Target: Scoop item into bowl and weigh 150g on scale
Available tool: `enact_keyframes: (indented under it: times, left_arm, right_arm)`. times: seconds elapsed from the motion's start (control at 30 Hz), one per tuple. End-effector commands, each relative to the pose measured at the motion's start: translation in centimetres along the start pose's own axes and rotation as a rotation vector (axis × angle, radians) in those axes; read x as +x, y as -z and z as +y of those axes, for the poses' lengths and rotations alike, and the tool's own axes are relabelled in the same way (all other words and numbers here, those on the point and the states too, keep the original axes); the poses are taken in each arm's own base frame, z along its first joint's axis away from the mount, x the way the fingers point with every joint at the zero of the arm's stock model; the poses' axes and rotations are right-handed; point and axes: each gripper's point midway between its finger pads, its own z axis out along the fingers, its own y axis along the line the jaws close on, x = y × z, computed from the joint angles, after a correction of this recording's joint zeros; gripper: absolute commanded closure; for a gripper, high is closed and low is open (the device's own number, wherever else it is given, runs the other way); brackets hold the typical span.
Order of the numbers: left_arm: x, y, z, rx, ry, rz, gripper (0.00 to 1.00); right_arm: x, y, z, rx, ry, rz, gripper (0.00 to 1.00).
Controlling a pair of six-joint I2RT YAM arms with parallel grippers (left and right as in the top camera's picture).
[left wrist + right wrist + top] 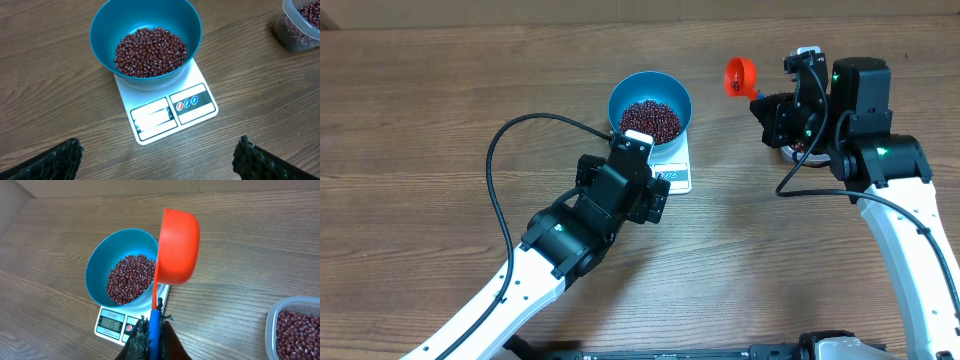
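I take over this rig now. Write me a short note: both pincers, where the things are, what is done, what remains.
Left pincer: open, empty, before the scale.
Right pincer: shut on the handle of the orange scoop, held in the air beside the bowl.
The bowl stands on the scale, beans heaped inside; more beans in the clear tub.
Done: beans scooped in.
Remaining: read the display, which I cannot make out; add or remove beans.
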Motion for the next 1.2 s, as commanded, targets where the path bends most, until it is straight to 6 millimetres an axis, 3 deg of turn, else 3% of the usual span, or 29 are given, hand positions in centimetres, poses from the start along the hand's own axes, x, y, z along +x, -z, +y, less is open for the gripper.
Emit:
enact_keyframes:
  times: [0.0,0.17,0.3,0.6,0.87,1.17]
  left_arm:
    - [0.4,-0.4,0.2,-0.016,0.009,0.01,0.0]
    - [0.4,-0.4,0.2,-0.016,0.009,0.01,0.0]
    - [0.4,-0.4,0.2,-0.016,0.009,0.01,0.0]
    - [0.4,-0.4,0.2,-0.016,0.009,0.01,0.01]
    - [0.4,-0.4,0.2,-0.016,0.009,0.01,0.0]
    - [0.4,-0.4,0.2,-0.016,0.009,0.01,0.01]
  right_arm:
    - [-1.3,0.7,0.8,-0.027,0.014,-0.038,0.96]
    - [-0.9,0.0,0.8,-0.039,0.008,-0.02,0.96]
    - [-0.2,-1.7,1.8,-0.107,0.008,0.019,0.96]
    - [1.6,-7.1,4.8,-0.213,0.051,0.093,0.96]
    - [4.1,-12.3,6.1,-0.217,0.096,0.156,0.96]
    - [6.0,-16.1,4.6,-0.144,0.116,0.188,0.97]
